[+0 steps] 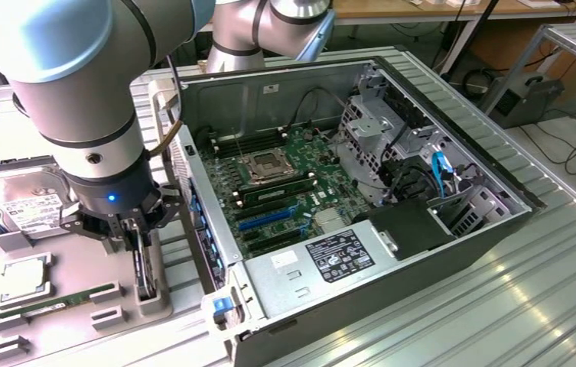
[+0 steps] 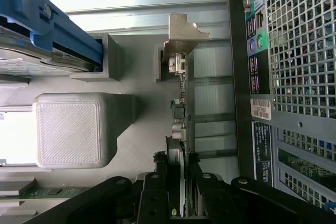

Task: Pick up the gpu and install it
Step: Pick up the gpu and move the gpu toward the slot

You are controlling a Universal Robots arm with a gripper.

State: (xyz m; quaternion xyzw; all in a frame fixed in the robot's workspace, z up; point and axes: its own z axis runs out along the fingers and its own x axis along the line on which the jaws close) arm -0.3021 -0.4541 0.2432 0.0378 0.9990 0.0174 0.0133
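The gpu (image 1: pixel 146 269) stands on edge in a slot of the grey parts holder (image 1: pixel 83 321), just off the open computer case's rear on the exterior view's left. My gripper (image 1: pixel 138 238) is down over its top edge. In the wrist view the gpu (image 2: pixel 181 111) shows edge-on as a thin dark card, with its silver end bracket (image 2: pixel 185 31) at the far end. The gripper (image 2: pixel 177 157) is shut on the card, one black finger (image 2: pixel 159 179) pressed against each side. The gpu's fan is hidden.
The open computer case (image 1: pixel 471 252) lies on its side, motherboard (image 1: pixel 278 191) and blue slots (image 1: pixel 265 220) exposed. The holder also carries a hard drive (image 1: pixel 24 202), a processor (image 1: pixel 24 277) and a green memory stick (image 1: pixel 51 304). The case's rear grille (image 2: pixel 299 77) is close beside the gpu.
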